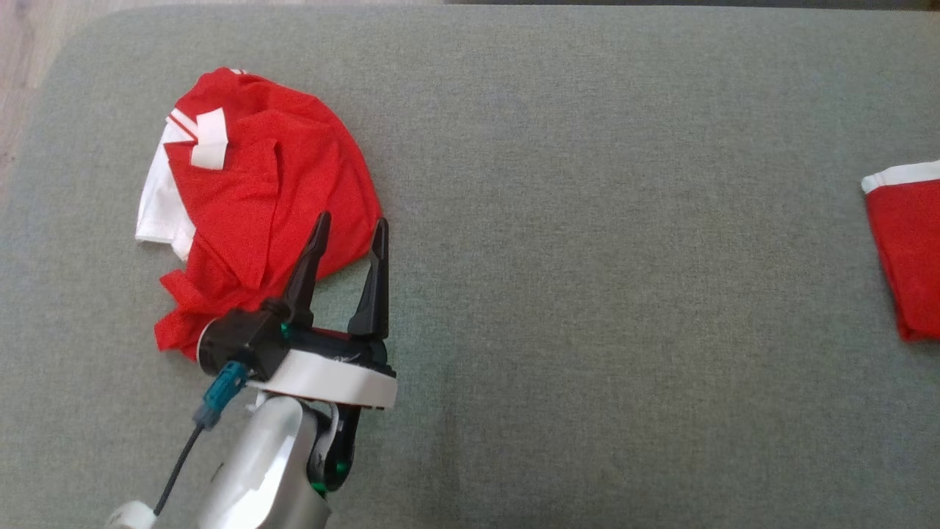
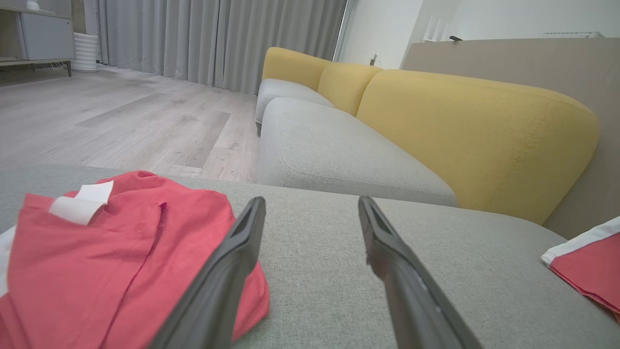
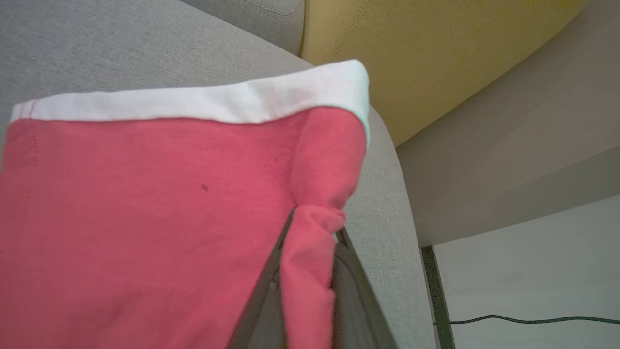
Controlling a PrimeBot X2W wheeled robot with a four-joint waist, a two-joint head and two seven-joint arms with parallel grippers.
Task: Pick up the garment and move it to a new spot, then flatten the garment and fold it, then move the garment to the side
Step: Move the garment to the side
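Nearest the robot, the left claw [image 1: 352, 218] hung released over the grey cushion [image 1: 587, 257], its jaws spread with nothing between them. Its left finger lay over the near right edge of a crumpled red heap [image 1: 272, 176]; whether it touched the cloth could not be told. In the left wrist view the claw [image 2: 311, 199] pointed past the heap [image 2: 97, 261] toward the yellow backrest [image 2: 474, 135].

Far to the right, at the cushion's edge, lay the folded garment [image 1: 907, 250]. The right claw [image 3: 315, 228] was clenched on a bunched pinch of its red cloth [image 3: 145, 218], just below the white hem [image 3: 218, 102].

The task looked close to its last step, shifting the folded piece aside. The grip seemed to hold only one small ridge near a corner, so a pull might lift the top layer alone and open the fold. The cushion's rounded right edge sat just beside the claw, so a drag that way might tip the garment off. A careless sweep of the left claw might snag the heap.
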